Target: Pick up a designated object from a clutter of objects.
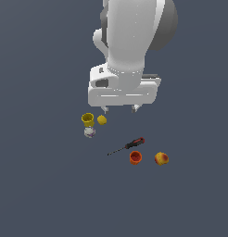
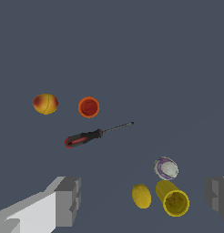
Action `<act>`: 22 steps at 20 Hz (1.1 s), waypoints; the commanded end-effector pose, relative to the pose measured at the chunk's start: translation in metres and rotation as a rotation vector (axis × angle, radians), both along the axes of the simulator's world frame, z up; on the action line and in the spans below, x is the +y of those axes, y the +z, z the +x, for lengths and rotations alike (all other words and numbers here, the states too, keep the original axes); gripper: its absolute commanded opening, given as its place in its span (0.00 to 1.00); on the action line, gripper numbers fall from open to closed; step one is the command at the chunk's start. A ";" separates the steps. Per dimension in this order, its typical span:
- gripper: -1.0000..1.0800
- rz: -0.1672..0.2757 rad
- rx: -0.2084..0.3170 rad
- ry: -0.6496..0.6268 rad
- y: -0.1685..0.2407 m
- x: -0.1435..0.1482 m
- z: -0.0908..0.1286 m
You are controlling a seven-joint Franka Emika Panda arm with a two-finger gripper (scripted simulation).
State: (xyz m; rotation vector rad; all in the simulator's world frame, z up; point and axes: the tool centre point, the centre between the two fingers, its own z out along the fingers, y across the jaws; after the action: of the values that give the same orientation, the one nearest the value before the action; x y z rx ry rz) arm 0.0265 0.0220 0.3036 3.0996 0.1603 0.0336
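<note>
Orange-red cup (image 1: 135,158) upright, empty; yellow cup (image 1: 87,119) same. Gripper (image 1: 120,109) wide apart, holds nothing.

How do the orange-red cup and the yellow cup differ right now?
Colour: the orange-red cup is orange-red, the yellow cup yellow. Neighbours: the orange-red cup sits between the screwdriver and the fruit; the yellow cup sits beside the yellow ball and whitish lump. The open gripper hangs nearer the yellow cup. Both are small, round-rimmed and ungrasped.
</note>
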 end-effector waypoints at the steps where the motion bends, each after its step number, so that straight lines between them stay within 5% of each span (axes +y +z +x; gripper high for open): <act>1: 0.96 -0.001 0.003 0.032 -0.015 0.006 0.009; 12: 0.96 0.007 0.019 0.235 -0.115 0.043 0.051; 22: 0.96 0.024 0.028 0.372 -0.192 0.071 0.066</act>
State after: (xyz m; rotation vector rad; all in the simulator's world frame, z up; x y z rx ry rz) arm 0.0909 0.0898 0.1200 3.0494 0.7124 0.0002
